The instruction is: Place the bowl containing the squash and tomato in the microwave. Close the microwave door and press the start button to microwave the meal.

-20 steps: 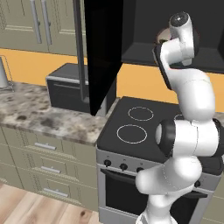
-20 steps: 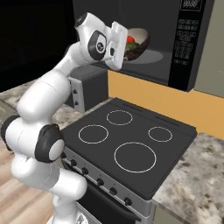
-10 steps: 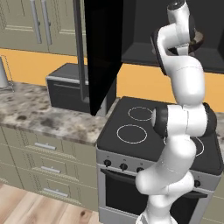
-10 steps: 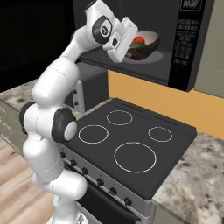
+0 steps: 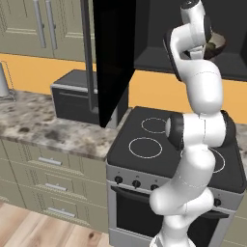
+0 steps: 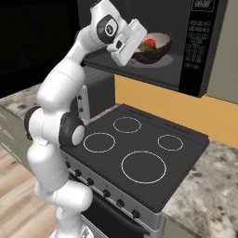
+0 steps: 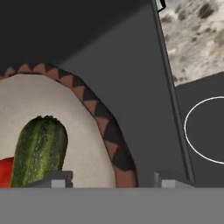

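A: Left base view first. What do you see?
B: The arm (image 5: 198, 91) rises over the stove (image 5: 169, 149) and reaches up into the microwave (image 5: 159, 43). The door (image 5: 113, 58) stands swung open to the left, its handle (image 5: 87, 48) on the near edge. A bit of the bowl (image 5: 218, 44) peeks out behind the wrist. Left of the stove a grey oven box (image 5: 72, 96) sits on the counter (image 5: 43, 130).

A: And from the right base view?
B: The bowl (image 6: 153, 46) sits on the microwave (image 6: 200, 42) floor, tilted a little, with the tomato (image 6: 149, 43) inside it. The gripper (image 6: 139, 44) is at the bowl's near rim, its hand covering part of the bowl. The stove (image 6: 139, 153) lies below.

A: Hand view?
B: The bowl (image 7: 94, 113) is just ahead, its brown zigzag rim curving between the two fingertips (image 7: 61, 178). The squash (image 7: 39, 151) lies in the pale inside, the tomato (image 7: 5, 173) a red sliver touching it at the left. The jaws stand wide, one tip inside the rim and one outside; I cannot tell whether either touches it. Past the microwave (image 7: 109, 57) floor's edge are the stove (image 7: 205, 127) and counter (image 7: 192, 35).
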